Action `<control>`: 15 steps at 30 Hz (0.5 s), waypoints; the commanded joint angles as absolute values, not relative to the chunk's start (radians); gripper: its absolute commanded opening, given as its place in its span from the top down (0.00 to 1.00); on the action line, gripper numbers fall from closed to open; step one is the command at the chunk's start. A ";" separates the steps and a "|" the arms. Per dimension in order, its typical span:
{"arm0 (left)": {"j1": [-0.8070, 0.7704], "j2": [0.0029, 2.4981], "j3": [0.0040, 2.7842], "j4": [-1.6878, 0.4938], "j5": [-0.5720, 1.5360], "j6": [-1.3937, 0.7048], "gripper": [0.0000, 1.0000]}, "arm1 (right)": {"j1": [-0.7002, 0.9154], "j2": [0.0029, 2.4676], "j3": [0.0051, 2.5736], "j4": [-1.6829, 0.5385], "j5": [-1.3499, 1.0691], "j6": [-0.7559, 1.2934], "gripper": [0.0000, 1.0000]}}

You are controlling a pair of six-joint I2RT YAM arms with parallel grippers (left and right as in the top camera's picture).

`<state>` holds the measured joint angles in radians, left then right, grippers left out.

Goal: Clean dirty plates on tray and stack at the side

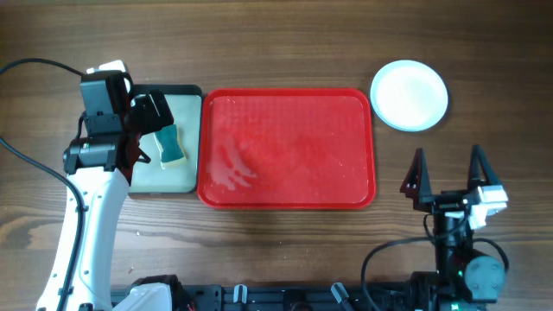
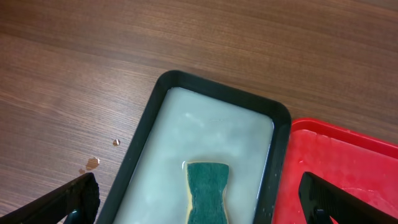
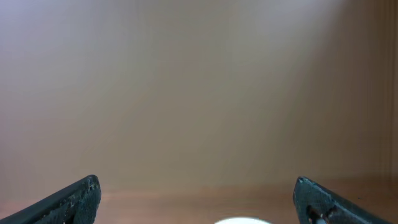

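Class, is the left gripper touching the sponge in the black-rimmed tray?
Apart. The left wrist view shows the sponge lying between the open fingers of the left gripper, with a clear gap on each side.

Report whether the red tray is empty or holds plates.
Empty: the red tray shows only bare, wet-looking surface; the white plate sits on the table off its far right corner.
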<state>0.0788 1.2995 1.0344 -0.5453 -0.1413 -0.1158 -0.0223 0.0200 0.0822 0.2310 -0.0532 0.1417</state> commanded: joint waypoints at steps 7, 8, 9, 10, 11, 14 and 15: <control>0.078 1.302 1.047 -0.542 -0.142 -0.112 0.00 | -0.016 0.003 0.004 0.197 -0.026 0.188 0.00; 0.078 1.302 1.047 -0.542 -0.142 -0.112 0.00 | -0.016 0.003 0.004 0.179 -0.026 0.187 0.00; 0.078 1.302 1.047 -0.542 -0.142 -0.112 0.00 | -0.016 0.003 0.004 0.158 -0.026 0.186 0.00; 0.078 1.302 1.047 -0.542 -0.142 -0.112 0.00 | -0.016 0.003 0.004 0.118 -0.025 0.184 0.00; 0.078 1.302 1.047 -0.542 -0.142 -0.112 0.00 | -0.016 0.003 0.004 0.071 -0.023 0.184 0.00; 0.078 1.301 1.047 -0.542 -0.142 -0.112 0.00 | -0.016 0.003 0.004 0.003 -0.044 0.136 0.00; 0.078 1.302 1.047 -0.542 -0.142 -0.112 0.00 | -0.016 0.003 0.004 0.003 -0.073 0.089 0.00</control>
<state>0.0788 1.2995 1.0344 -0.5453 -0.1413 -0.1158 -0.0219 0.0162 0.0063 -0.0002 -0.0402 0.1673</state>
